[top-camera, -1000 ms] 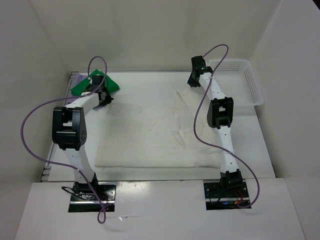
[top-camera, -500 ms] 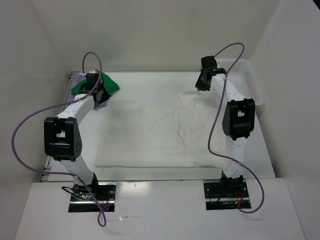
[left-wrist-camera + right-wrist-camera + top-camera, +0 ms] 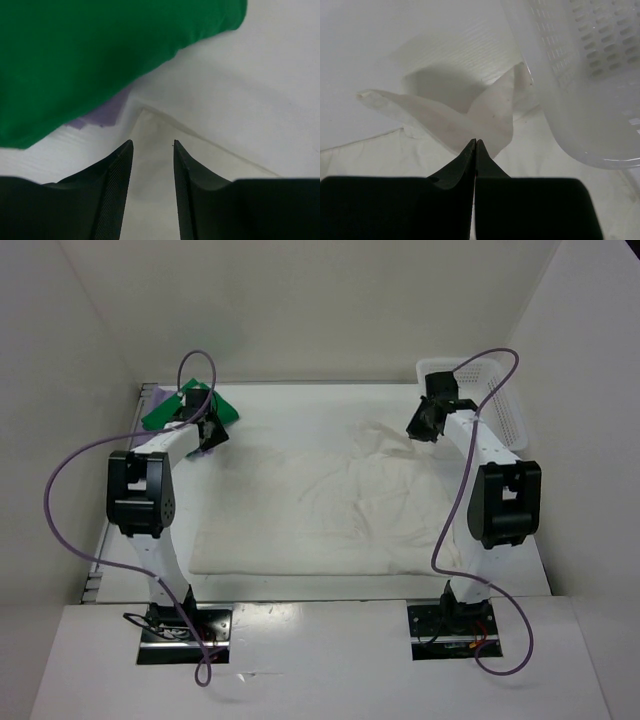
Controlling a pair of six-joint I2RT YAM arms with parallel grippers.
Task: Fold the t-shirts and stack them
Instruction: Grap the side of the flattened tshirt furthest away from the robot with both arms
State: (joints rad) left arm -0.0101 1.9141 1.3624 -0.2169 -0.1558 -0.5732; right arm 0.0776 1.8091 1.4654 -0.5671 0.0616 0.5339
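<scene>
The cream-white t-shirt (image 3: 320,500) lies spread across the middle of the table. Its far right corner (image 3: 470,117) is pinched up off the table by my right gripper (image 3: 475,141), which is shut on it beside the basket; from above, that gripper (image 3: 420,428) shows at the far right. My left gripper (image 3: 153,145) is open just above the shirt's far left corner (image 3: 150,127), holding nothing, and shows from above too (image 3: 207,435). The green t-shirt (image 3: 180,405) lies bunched at the far left, a lavender t-shirt (image 3: 102,114) peeking from under it.
A white plastic mesh basket (image 3: 495,410) stands at the far right corner, its wall (image 3: 585,75) close to my right fingers. White walls close the table on three sides. Purple cables loop over both arms.
The left gripper has opened over the shirt's far left corner. The right arm has swung right toward the basket, drawing the white shirt's corner with it.
</scene>
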